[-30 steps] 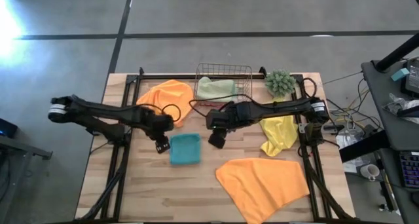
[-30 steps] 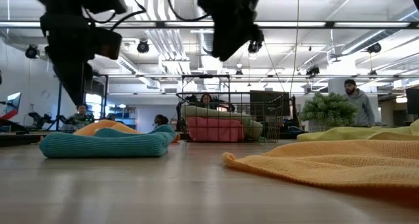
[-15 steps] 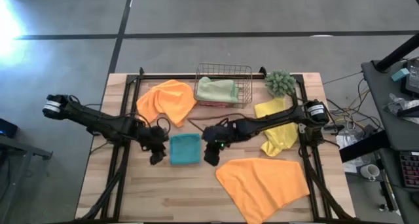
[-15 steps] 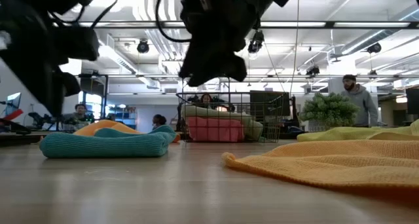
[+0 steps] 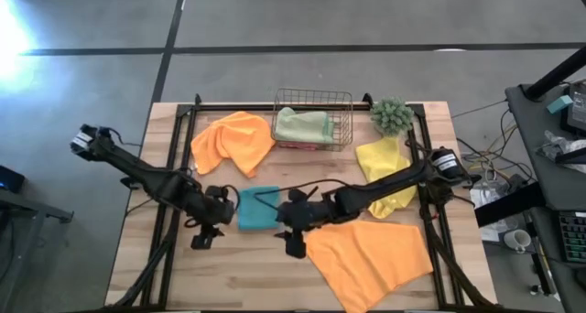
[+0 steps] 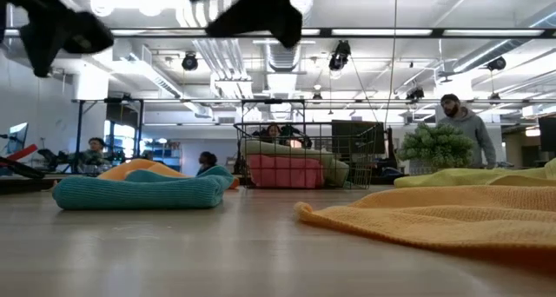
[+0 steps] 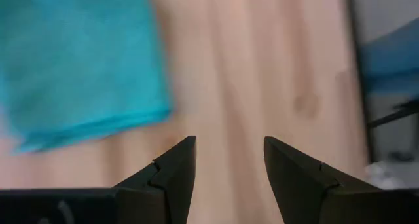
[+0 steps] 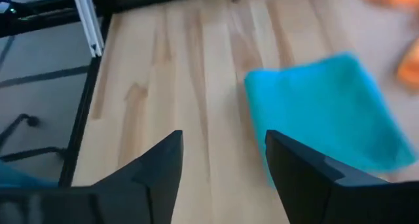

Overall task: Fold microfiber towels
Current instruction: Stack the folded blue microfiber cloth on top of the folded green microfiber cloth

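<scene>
With both the left gripper [image 7: 226, 162] and right gripper [image 8: 222, 158] spread empty, we judge the orange towel [image 5: 371, 258] limp, best pinched at its corners.

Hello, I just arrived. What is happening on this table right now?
A two-armed robot is folding microfiber towels. A teal towel lies folded mid-table, with the left gripper and right gripper on either side of it, both open and holding nothing. A large orange towel, a yellow towel and another orange towel lie unfolded. A sage green towel sits in the wire basket.
</scene>
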